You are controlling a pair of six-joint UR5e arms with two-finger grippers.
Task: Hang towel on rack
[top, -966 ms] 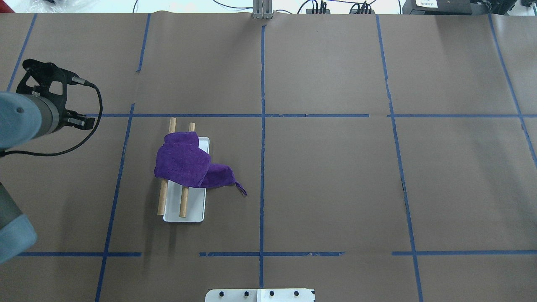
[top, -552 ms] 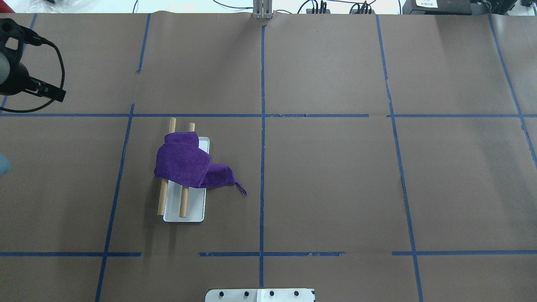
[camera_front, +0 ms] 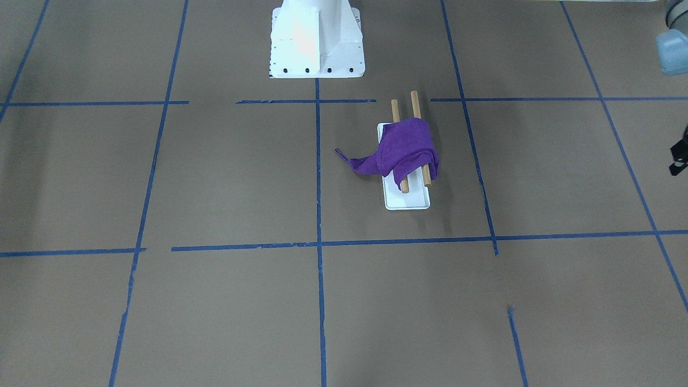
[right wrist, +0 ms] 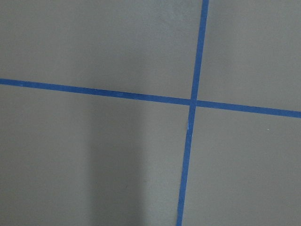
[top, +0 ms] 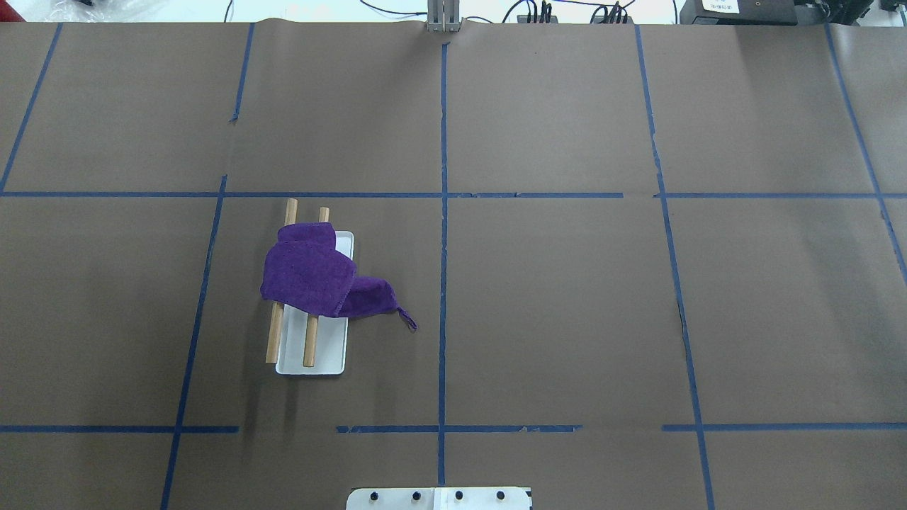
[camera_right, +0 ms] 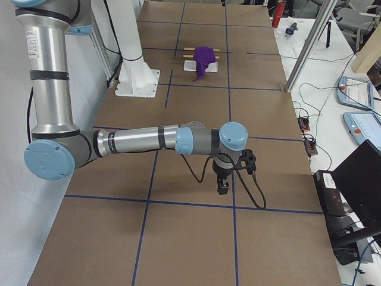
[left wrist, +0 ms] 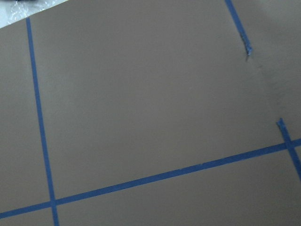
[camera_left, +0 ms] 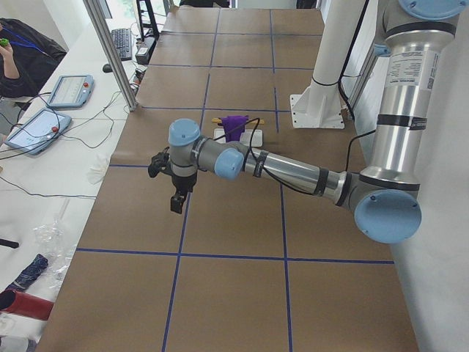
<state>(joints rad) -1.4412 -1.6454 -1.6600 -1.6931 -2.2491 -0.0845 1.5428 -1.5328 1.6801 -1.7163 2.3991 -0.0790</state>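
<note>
Left hand [camera_left: 176, 204]: mine, hanging well apart from the rack out toward my left end of the worktop [top: 567, 297]. It grips nothing that I can see, but whether its fingers are parted or together I cannot tell.
Right hand [camera_right: 222, 187]: out toward the opposite end, far from the towel. Nothing shows in it either, and its fingers' state I cannot tell.
Why the hands sit out here: I judge there is nothing left for them to carry, since the cloth rests on the rods by its own weight.
Towel [top: 312, 273]: purple, bunched and draped across both wooden rods [top: 310, 347]. One end trails off the side facing the table's middle and lies on the worktop, ending in a small loop [top: 409, 322].
Rack [top: 333, 358]: flat on its white base, rod ends bare on both sides of the cloth.
Task standing: hung, I judge, though loosely, since the trailing end could drag the towel sideways.
Left arm pose: bent sharply at the elbow, forearm near level, wrist bent so the hand points down above bare paper and blue tape.
Right arm pose: the mirror of that, forearm near level, hand pointing down over a tape crossing.
</note>
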